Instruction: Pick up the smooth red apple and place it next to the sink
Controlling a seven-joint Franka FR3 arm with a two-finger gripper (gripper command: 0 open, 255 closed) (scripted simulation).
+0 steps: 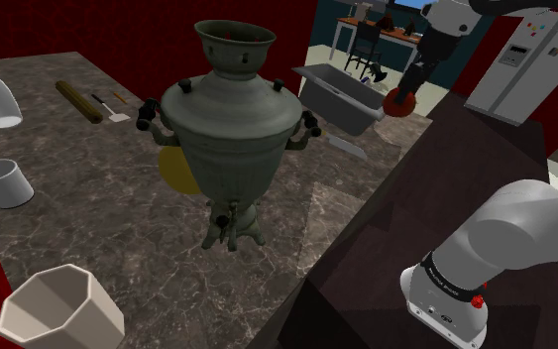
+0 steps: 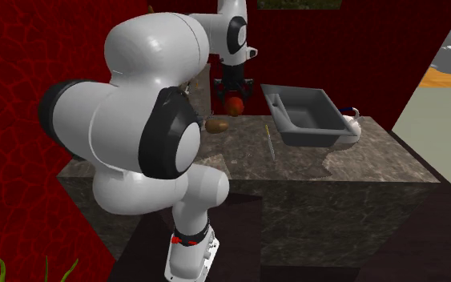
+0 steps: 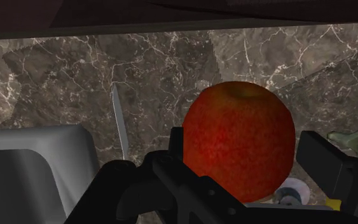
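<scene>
The hand [image 3: 246, 167] clasps the red apple [image 3: 238, 127] at its widest girth, above the marbled desk [image 3: 158, 70], with the grey sink [image 3: 31, 159] just beside the hand. Firm, light and smooth-skinned, the apple would probably slip if held off-centre; this mid-flank hold seems soundest.

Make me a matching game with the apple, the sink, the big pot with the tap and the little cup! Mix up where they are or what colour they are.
Things:
1. apple
2. sink
3. big pot with the tap
4. little cup

Clues:
A. white, near the shoulder view's left edge
B. reddish, clasped in the gripper
C. grey and box-shaped
D. dark greenish, standing in the middle of the counter

Pairs: 1-B, 2-C, 3-D, 4-A
</scene>
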